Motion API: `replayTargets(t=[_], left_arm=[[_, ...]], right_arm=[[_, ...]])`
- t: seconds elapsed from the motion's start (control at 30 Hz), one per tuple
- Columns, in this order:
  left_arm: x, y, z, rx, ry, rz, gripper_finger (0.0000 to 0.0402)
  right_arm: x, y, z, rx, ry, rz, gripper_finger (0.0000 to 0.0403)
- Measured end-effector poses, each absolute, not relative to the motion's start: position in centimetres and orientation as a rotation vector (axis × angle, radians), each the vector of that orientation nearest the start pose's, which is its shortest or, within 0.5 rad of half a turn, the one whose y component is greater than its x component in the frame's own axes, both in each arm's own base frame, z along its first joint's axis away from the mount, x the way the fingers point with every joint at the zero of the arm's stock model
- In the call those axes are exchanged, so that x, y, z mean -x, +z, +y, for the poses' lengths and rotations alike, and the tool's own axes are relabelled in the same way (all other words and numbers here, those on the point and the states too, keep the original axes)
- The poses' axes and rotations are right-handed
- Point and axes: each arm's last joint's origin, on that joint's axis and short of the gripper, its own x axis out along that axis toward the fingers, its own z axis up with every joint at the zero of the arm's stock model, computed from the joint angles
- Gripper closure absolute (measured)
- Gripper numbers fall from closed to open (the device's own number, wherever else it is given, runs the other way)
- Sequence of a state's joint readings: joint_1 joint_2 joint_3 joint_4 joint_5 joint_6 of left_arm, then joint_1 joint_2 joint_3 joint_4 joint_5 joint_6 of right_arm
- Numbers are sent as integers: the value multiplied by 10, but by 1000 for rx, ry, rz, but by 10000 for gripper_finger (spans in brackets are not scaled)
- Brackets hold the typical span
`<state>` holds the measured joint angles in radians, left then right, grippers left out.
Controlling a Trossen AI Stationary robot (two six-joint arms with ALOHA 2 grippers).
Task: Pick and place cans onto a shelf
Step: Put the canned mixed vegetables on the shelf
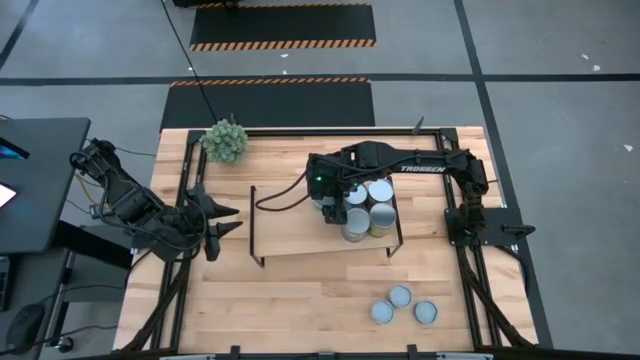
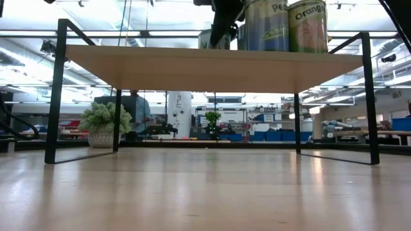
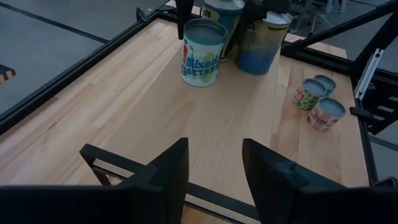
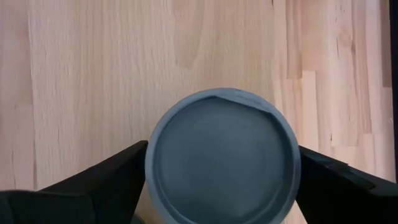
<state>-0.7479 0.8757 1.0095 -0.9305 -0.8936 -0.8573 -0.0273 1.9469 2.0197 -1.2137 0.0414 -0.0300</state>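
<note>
The shelf (image 1: 290, 225), a light-wood board on black rod legs, stands mid-table. Several cans (image 1: 368, 208) stand upright in a cluster at its right end. My right gripper (image 4: 222, 171) points down over the cluster's left side, its fingers on either side of a grey-topped can (image 4: 222, 158) with a "Mixed" label (image 3: 202, 55); that can stands upright on the board. Three more cans (image 1: 401, 306) stand on the tabletop near the front right. My left gripper (image 3: 214, 171) hovers open with nothing between its fingers at the table's left edge (image 1: 225, 222). My right gripper's fingers (image 4: 118, 171) come from above and lie close against the can's two opposite sides (image 4: 149, 168), just below its rim. The can stands with its bottom on the shelf board. I cannot tell whether the fingers touch it.
A spiky green plant ball (image 1: 226, 140) sits at the far left corner. The shelf's left half (image 1: 285, 215) is bare board. Black frame rails (image 1: 470, 250) run along the table's sides. A person (image 2: 135, 112) stands far off in the room.
</note>
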Motion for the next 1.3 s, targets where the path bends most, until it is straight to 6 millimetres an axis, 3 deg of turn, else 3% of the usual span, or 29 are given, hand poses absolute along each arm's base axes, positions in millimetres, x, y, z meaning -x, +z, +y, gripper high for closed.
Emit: replayTargets(t=[0.27, 0.63, 1.3], left_arm=[[-122, 337, -83, 252, 347, 432, 246], [-122, 337, -83, 252, 347, 432, 246], [-122, 337, -83, 248, 339, 439, 246]], right_arm=[[-397, 340, -12, 34, -45, 1138, 38], [-393, 362, -13, 38, -59, 1093, 29], [-391, 362, -12, 9, -81, 1113, 29]])
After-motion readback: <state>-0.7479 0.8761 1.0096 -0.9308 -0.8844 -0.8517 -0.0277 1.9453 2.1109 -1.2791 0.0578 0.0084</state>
